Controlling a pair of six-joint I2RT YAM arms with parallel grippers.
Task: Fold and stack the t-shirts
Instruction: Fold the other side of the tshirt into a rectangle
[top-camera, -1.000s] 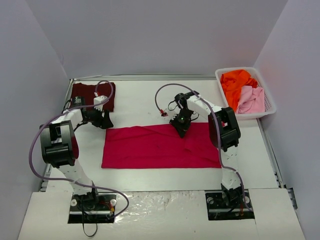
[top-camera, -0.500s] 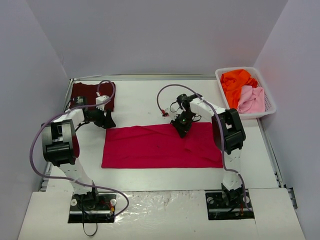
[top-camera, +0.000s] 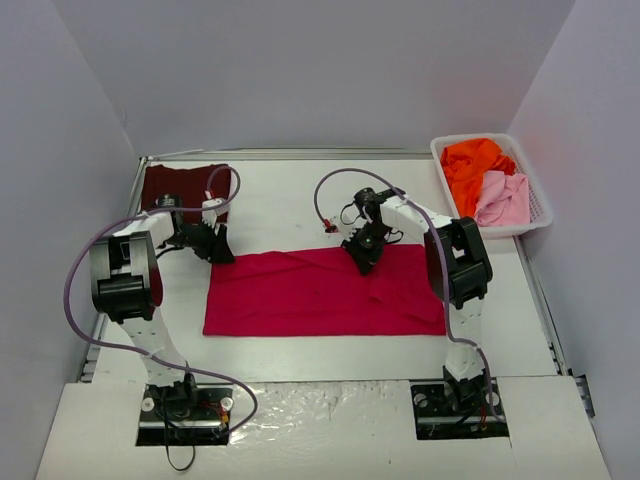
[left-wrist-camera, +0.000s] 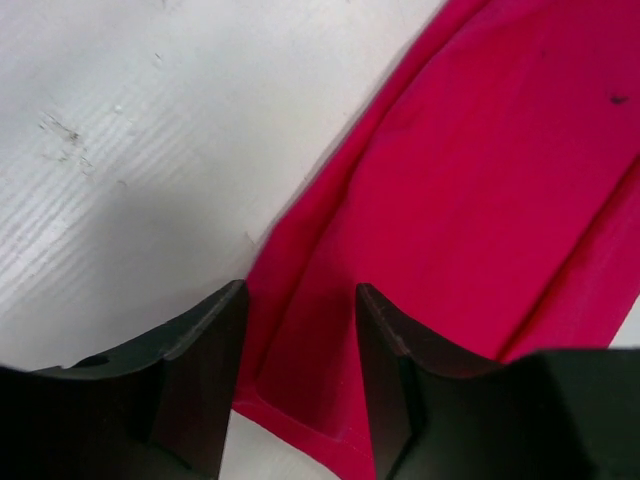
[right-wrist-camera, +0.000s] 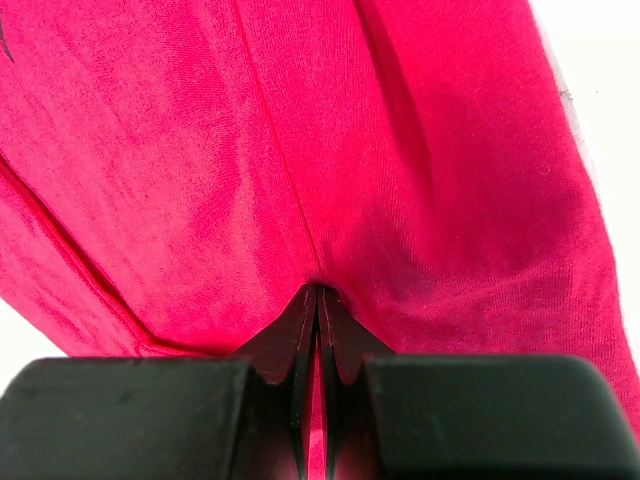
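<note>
Folded maroon t-shirt (top-camera: 185, 188) lies at ten o'clock. Left gripper (left-wrist-camera: 300, 335), jaws half apart, straddles the ten o'clock corner hem of the crimson t-shirt (top-camera: 320, 295) spread flat at centre, gripping nothing. Right gripper (right-wrist-camera: 318, 298), closed, pinches a fold near its one o'clock edge. Cloth looks light, limp, thin; best held by corners and hems

Top camera: high on the near side, looking down over the whole table (top-camera: 300, 200). Wrist cameras: close above the red shirt (top-camera: 300, 295), seen in all views.
</note>
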